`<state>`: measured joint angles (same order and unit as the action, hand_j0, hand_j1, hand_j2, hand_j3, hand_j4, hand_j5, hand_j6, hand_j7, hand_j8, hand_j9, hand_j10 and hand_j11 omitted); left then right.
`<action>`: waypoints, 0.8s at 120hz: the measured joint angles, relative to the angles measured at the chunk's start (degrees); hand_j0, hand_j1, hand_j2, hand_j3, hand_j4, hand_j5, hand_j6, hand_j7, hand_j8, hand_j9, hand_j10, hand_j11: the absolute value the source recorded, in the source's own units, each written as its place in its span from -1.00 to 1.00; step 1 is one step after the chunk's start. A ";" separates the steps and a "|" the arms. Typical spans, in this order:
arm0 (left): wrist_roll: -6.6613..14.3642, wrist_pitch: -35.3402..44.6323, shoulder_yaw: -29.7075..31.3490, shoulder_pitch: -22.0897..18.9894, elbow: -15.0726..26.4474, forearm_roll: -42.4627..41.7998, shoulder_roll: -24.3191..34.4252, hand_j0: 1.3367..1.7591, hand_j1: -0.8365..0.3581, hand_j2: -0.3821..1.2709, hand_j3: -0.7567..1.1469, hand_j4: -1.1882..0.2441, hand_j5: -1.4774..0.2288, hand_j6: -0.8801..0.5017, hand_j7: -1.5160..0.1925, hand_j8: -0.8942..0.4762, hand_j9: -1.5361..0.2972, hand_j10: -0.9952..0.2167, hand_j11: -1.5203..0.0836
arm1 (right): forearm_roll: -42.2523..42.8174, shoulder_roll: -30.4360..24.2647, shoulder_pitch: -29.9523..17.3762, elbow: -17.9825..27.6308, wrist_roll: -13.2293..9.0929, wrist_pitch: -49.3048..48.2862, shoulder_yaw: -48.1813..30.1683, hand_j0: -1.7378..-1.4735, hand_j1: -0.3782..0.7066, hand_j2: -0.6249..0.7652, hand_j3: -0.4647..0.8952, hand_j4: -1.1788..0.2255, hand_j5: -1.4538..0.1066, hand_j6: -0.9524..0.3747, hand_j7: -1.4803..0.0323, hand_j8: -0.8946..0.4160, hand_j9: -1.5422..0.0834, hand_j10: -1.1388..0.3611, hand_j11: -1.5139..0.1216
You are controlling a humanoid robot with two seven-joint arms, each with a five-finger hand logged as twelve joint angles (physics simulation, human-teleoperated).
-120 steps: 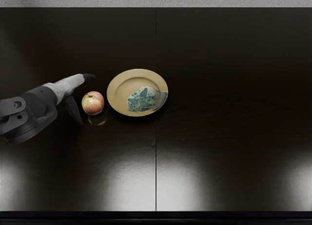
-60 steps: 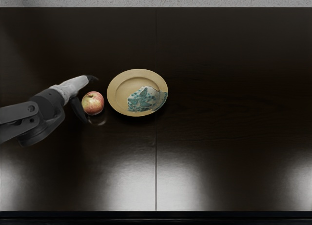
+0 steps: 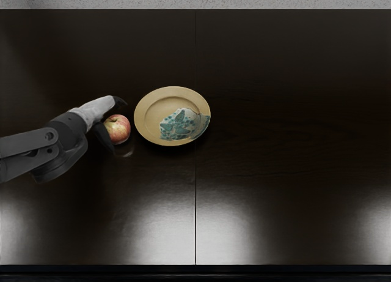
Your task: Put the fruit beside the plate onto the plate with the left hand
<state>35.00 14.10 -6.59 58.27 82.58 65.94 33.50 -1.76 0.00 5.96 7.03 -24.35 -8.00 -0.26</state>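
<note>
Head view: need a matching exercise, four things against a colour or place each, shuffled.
1. apple
2. plate
3. left hand
4. table

A. tan-yellow, with a teal patterned patch
B. dark and glossy
C. red and yellow, just left of the plate
D. grey and white, reaching in from the picture's left

Pairs: 1-C, 2-A, 3-D, 4-B
</note>
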 joint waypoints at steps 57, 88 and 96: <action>0.00 0.31 0.09 0.00 -1.01 0.73 -0.85 0.52 0.43 -0.47 -0.20 0.27 0.31 -0.14 0.35 -0.11 0.28 0.18 0.44 | 0.00 0.00 0.11 0.00 0.00 0.00 0.05 -0.40 -0.95 -0.10 -0.32 0.68 0.86 0.43 0.96 0.36 0.90 0.52 0.85; 0.00 0.31 0.09 0.00 -1.02 0.67 -0.89 0.52 0.35 -0.46 -0.20 0.21 0.25 -0.19 0.29 -0.16 0.23 0.12 0.38 | 0.00 0.00 0.11 -0.08 0.00 0.24 0.08 -0.40 -0.95 -0.10 -0.32 0.68 0.86 0.43 0.96 0.36 0.90 0.52 0.85; 0.00 0.31 0.09 0.00 -1.02 0.66 -0.89 0.52 0.33 -0.45 -0.20 0.20 0.23 -0.20 0.28 -0.18 0.21 0.10 0.37 | 0.00 0.00 0.11 -0.08 0.00 0.25 0.08 -0.40 -0.95 -0.10 -0.32 0.68 0.86 0.43 0.96 0.36 0.90 0.52 0.85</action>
<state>35.00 14.42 -6.50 58.27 81.56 66.60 32.61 -1.76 0.00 6.06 6.95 -24.35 -7.75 -0.18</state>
